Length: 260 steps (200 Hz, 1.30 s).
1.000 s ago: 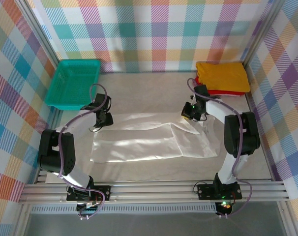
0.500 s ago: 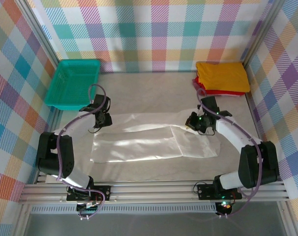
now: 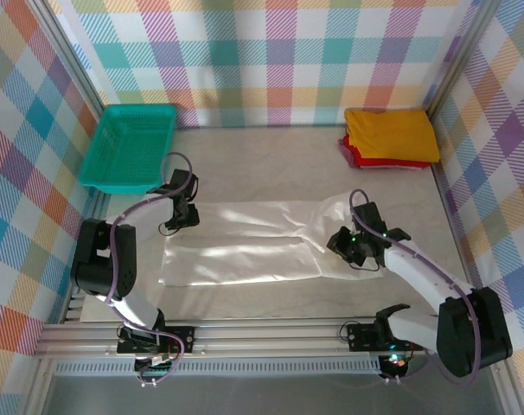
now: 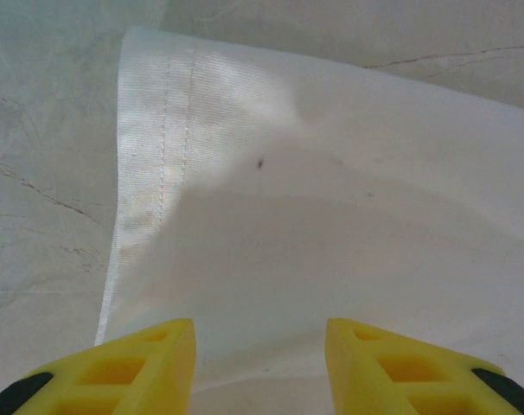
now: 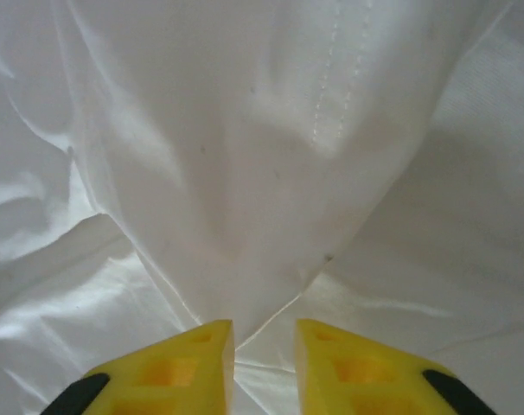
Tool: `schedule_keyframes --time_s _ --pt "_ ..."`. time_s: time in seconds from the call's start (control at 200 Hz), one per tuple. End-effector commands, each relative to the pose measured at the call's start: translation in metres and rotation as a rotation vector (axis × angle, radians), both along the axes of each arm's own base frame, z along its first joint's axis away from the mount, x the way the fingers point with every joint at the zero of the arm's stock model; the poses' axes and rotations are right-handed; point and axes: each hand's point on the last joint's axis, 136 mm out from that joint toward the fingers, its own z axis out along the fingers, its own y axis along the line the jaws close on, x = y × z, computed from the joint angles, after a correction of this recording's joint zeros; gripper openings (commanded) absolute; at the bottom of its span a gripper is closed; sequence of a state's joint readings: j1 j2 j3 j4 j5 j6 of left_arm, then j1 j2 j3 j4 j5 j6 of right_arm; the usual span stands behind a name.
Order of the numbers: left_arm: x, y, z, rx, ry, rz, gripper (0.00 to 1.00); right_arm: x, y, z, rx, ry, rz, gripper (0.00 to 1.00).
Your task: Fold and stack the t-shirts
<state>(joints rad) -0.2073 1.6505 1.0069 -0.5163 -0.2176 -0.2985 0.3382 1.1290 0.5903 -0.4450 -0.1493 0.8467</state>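
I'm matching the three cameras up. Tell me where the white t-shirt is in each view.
Top external: the white t-shirt lies spread out mid-table, between the left gripper and the right gripper.
Left wrist: it spans most of the picture, stitched hem upper left, bare table beyond.
Right wrist: wrinkled, a fold peaking just ahead of the fingers.
Shared landmark: each wrist view's yellow fingers belong to the gripper at that end of the shirt.

We see a pale, veined table (image 3: 271, 164). A white t-shirt (image 3: 245, 246) lies on it, spread under and ahead of the left fingers (image 4: 150, 363) and the right fingers (image 5: 184, 363). Well beyond the left fingers sits a teal basket (image 3: 115, 183), and well beyond the right ones, a red t-shirt (image 3: 359, 161).
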Motion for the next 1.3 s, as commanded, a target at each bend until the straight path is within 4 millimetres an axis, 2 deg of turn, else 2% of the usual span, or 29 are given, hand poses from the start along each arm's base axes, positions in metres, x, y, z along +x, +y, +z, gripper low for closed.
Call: schedule_keyframes --time_s 0.0,0.04,0.15,0.21,0.275,0.355,0.485,0.705,0.805,0.87,0.95,1.13,1.23,1.295 --pt "0.016 -0.007 0.010 -0.027 -0.049 0.002 0.44 0.002 -0.001 0.015 -0.022 -0.073 0.043 0.34" --pt "0.019 -0.008 0.012 -0.032 -0.056 0.001 0.44 0.007 -0.001 0.027 -0.035 -0.110 0.068 0.38" --pt "0.022 -0.009 0.014 -0.035 -0.062 0.002 0.44 0.028 -0.013 0.059 -0.113 -0.176 0.050 0.40" --pt "0.024 -0.010 0.012 -0.041 -0.060 0.002 0.44 0.043 -0.025 0.066 -0.101 -0.186 -0.005 0.43" --pt "0.023 -0.010 0.005 -0.060 -0.032 0.015 0.44 0.060 -0.034 0.067 -0.042 -0.167 -0.045 0.43" --pt "0.021 -0.008 -0.007 -0.097 0.007 0.039 0.44 0.080 -0.043 0.061 -0.071 -0.127 -0.047 0.43" --pt "0.016 -0.002 -0.019 -0.141 0.043 0.081 0.44 0.100 -0.041 0.042 -0.029 -0.057 -0.042 0.39" --pt "0.006 0.004 -0.028 -0.138 0.074 0.089 0.43 0.091 -0.062 0.021 -0.094 0.004 -0.116 0.40" --pt "0.005 0.005 -0.035 -0.153 0.097 0.097 0.42 0.082 -0.062 0.007 -0.104 0.048 -0.095 0.28" --pt "0.005 0.004 -0.037 -0.168 0.101 0.100 0.42 0.072 -0.064 -0.001 -0.117 0.078 -0.093 0.28" --pt "0.005 0.005 -0.035 -0.164 0.095 0.101 0.42 0.063 -0.068 0.003 -0.128 0.048 -0.108 0.34" --pt "0.008 0.007 -0.033 -0.154 0.091 0.097 0.42 0.051 -0.079 0.023 -0.116 0.013 -0.149 0.33" --pt "0.012 0.007 -0.029 -0.151 0.079 0.097 0.42 0.052 -0.084 0.022 -0.113 0.010 -0.158 0.33" --pt "0.014 0.006 -0.028 -0.156 0.075 0.093 0.42 0.059 -0.077 0.022 -0.069 -0.004 -0.129 0.33"
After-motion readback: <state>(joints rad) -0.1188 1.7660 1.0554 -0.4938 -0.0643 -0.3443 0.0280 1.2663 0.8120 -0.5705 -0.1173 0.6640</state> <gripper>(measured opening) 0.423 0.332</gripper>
